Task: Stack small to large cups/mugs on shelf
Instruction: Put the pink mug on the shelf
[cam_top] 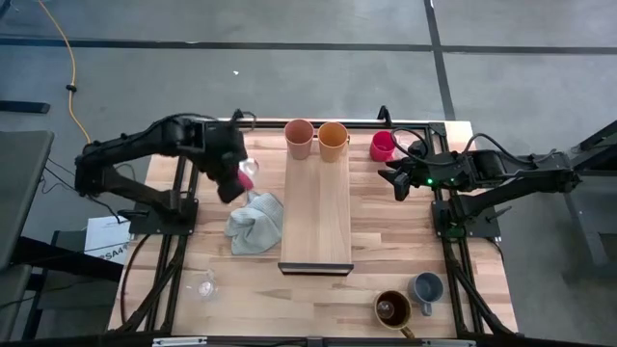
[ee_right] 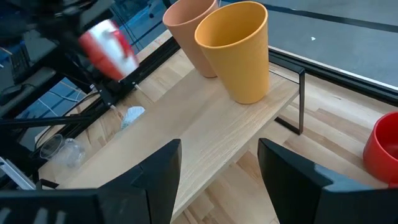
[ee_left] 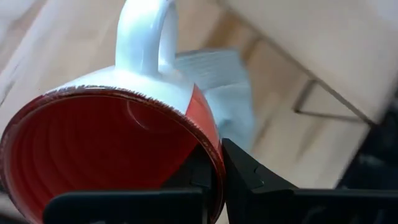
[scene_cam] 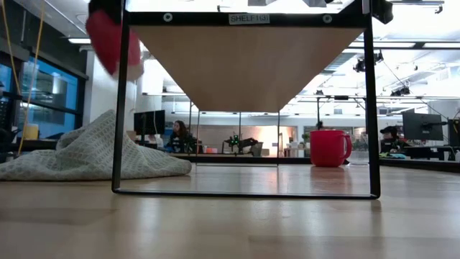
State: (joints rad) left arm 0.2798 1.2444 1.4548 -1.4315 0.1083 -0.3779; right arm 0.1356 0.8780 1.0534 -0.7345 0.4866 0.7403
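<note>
Clamping a red mug [ee_left: 112, 146] (base hidden), left claw [ee_left: 214, 180]; right claw [ee_right: 217, 165] apart.

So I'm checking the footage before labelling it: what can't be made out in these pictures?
- Shelf top, low view: seen from below, so the peach cup and orange cup on it are hidden.
- Red mug, high view: mostly hidden by the left end effector; blurred in the right wrist view.
- Clear glass, high view: too faint for detail.
- Red cup, right wrist view: cut off by the edge.

A small label [scene_cam: 249, 19] on the shelf's [scene_cam: 248, 65] front edge seems to read "SHELF".
</note>
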